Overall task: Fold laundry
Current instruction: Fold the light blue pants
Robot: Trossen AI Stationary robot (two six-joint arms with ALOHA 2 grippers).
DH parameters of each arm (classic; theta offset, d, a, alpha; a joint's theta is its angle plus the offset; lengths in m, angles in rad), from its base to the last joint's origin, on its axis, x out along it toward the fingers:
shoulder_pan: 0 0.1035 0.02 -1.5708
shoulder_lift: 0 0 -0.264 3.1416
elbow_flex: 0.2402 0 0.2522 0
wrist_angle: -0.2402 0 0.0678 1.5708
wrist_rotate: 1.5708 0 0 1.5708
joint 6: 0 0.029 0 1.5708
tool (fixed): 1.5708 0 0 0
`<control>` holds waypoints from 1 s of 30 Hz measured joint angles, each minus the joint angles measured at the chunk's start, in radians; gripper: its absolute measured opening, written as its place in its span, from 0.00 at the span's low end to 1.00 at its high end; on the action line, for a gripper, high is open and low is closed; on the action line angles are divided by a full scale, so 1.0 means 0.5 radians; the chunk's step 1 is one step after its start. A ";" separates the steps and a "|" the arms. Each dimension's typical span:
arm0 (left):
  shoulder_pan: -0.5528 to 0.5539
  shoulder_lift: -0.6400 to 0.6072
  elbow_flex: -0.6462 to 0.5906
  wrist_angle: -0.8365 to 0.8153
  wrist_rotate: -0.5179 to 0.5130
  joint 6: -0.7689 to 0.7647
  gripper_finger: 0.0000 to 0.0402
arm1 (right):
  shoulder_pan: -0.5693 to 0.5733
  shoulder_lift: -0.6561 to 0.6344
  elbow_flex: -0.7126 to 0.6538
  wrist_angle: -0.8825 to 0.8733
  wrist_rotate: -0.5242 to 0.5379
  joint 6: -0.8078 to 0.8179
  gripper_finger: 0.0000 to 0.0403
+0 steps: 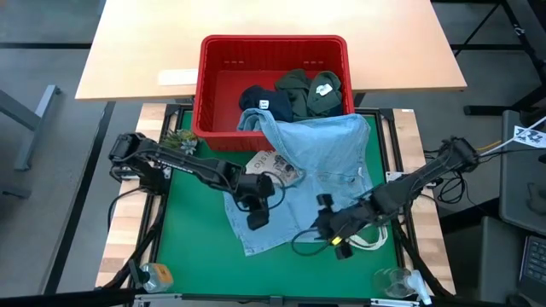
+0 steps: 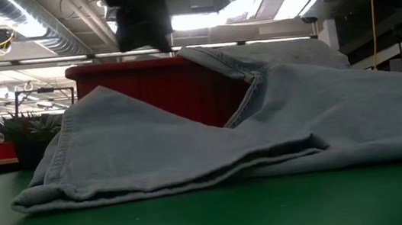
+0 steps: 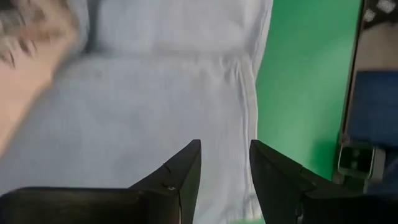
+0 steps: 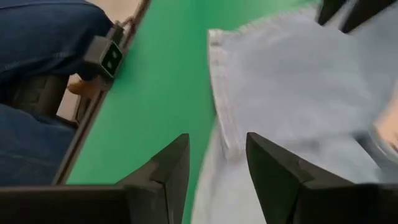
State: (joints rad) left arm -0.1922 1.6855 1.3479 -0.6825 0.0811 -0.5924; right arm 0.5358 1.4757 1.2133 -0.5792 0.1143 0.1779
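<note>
A light blue denim garment (image 1: 316, 179) hangs by its far part over the front rim of the red basket (image 1: 222, 85) and spreads down onto the green mat (image 1: 196, 239). In the low view its folds (image 2: 264, 128) lie heaped on the mat. Navy (image 1: 256, 101) and olive (image 1: 307, 89) garments lie in the basket. My left gripper (image 1: 256, 213) stands open over the denim's left part (image 3: 155, 112), beside a seam. My right gripper (image 1: 335, 239) stands open over the denim's near edge (image 4: 224, 112), with nothing between its fingers.
A white printed piece (image 1: 277, 165) lies on the denim near my left gripper. White loops (image 1: 368, 240) lie on the mat by my right gripper. A small plant (image 1: 181, 138) stands at the mat's far left. Small objects (image 1: 397, 281) sit at the near corners.
</note>
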 joint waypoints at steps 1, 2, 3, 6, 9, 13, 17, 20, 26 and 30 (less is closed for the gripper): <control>-0.023 0.000 0.000 -0.015 0.000 -0.021 0.32 | 0.000 0.056 0.000 0.062 0.000 -0.017 0.39; -0.047 0.000 0.000 -0.032 -0.002 -0.051 0.31 | 0.000 0.115 0.000 0.120 -0.001 -0.034 0.39; -0.074 0.000 0.000 -0.055 -0.009 -0.084 0.31 | 0.000 0.169 0.000 0.183 -0.004 -0.055 0.39; -0.144 0.000 0.000 -0.070 -0.020 -0.175 0.31 | 0.000 0.330 0.000 0.306 -0.025 -0.112 0.39; -0.219 0.000 0.000 -0.074 -0.026 -0.223 0.31 | 0.000 0.479 0.001 0.359 -0.037 -0.162 0.39; -0.312 0.000 0.000 -0.086 -0.056 -0.228 0.31 | -0.017 0.654 0.001 0.386 0.000 -0.166 0.39; -0.382 -0.001 0.000 -0.086 -0.174 -0.230 0.31 | -0.078 0.798 0.001 0.430 0.053 -0.169 0.39; -0.411 -0.001 0.000 -0.086 -0.260 -0.232 0.31 | -0.131 0.878 0.001 0.467 -0.029 -0.168 0.39; -0.422 -0.002 0.000 -0.084 -0.301 -0.232 0.31 | -0.214 0.936 0.001 0.530 -0.243 -0.162 0.39; -0.420 -0.002 0.000 -0.083 -0.306 -0.232 0.31 | -0.245 0.938 0.001 0.529 -0.233 -0.189 0.39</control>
State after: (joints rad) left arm -0.4022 1.6844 1.3479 -0.7238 -0.0718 -0.7082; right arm 0.4132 1.9446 1.2137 -0.3145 -0.0025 0.0835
